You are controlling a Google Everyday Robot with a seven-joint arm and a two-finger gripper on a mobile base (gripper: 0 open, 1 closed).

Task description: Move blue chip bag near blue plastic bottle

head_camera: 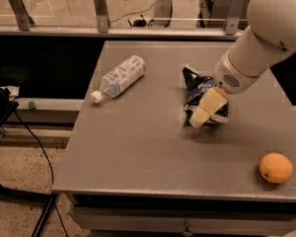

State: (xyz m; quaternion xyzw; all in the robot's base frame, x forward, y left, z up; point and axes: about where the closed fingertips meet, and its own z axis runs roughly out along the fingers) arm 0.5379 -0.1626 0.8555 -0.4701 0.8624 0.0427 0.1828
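1. You've got the blue chip bag (195, 85) lying flat on the table (138, 152), right of centre. It's dark navy foil w/ whitish patches, crumpled, and its mid part is hidden.
2. Blue plastic bottle (120, 76): clear, pale blue-white label, white cap. It's on its side at the table's left part, lying diagonally w/ the cap pointing front-left, near the left edge.
3. Bag & bottle are well apart, not touching.
4. Gripper (201, 116) sits right over the bag, covering its lower-middle.
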